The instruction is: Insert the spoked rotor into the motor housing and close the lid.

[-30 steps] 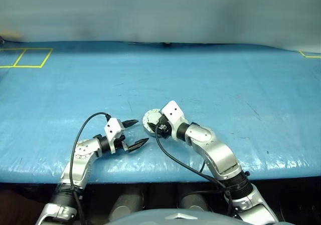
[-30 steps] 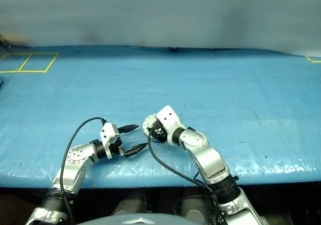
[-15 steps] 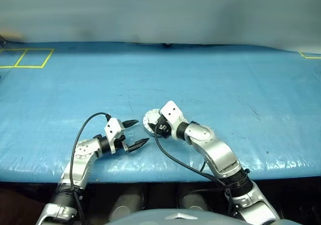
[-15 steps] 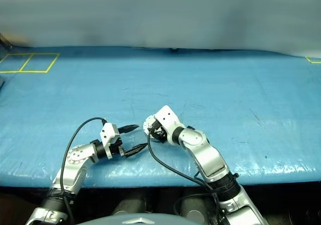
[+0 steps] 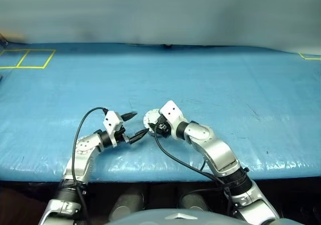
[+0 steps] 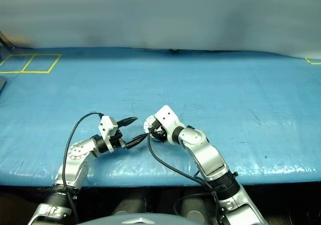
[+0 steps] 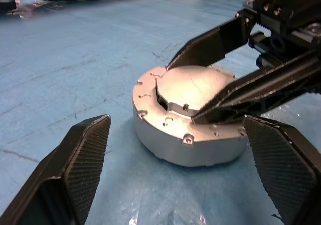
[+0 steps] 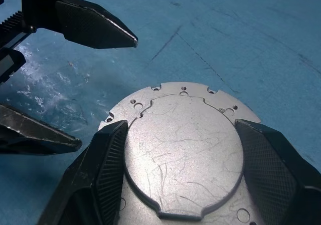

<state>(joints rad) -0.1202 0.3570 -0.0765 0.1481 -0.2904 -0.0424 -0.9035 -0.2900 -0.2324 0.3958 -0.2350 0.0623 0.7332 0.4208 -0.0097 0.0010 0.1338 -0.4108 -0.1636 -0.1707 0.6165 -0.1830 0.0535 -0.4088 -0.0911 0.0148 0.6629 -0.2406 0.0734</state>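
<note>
Housing (image 7: pixel 188 135) sits flat on the blue table cover (image 5: pixel 210 79) near the front edge, between the two arms, with the lid (image 8: pixel 183 155) already on top of it: plain grey face up, screw holes round its rim, seated level as far as the wrist views show. No copper windings visible and no black spoked rotor lying anywhere on the cover, so my read is the rotor is inside and the lid has been put on; whether the lid is fully pressed home cannot be told, the seam looks tight on the side seen in the left wrist view. Right gripper (image 8: pixel 183 180) straddles the top of the unit, one finger on each side of the lid's raised central plate, jaws spread wide; the pads look close to or resting on the lid, but a real clamp cannot be confirmed, so I read it as steadying, not carrying. Left gripper (image 5: pixel 134 126) is just beside the housing on the robot's left, pointing at it, fingers parted wide with nothing between them; its lower fingertip is close to the housing side wall, contact not clear. Judgement: task nearly finished, insert done, closing done or in its last press. Left to do: confirm the lid is seated, then let go and back both arms off. Yellow tape squares (image 5: pixel 25 58) lie far off at the rear left corner, unrelated.
</note>
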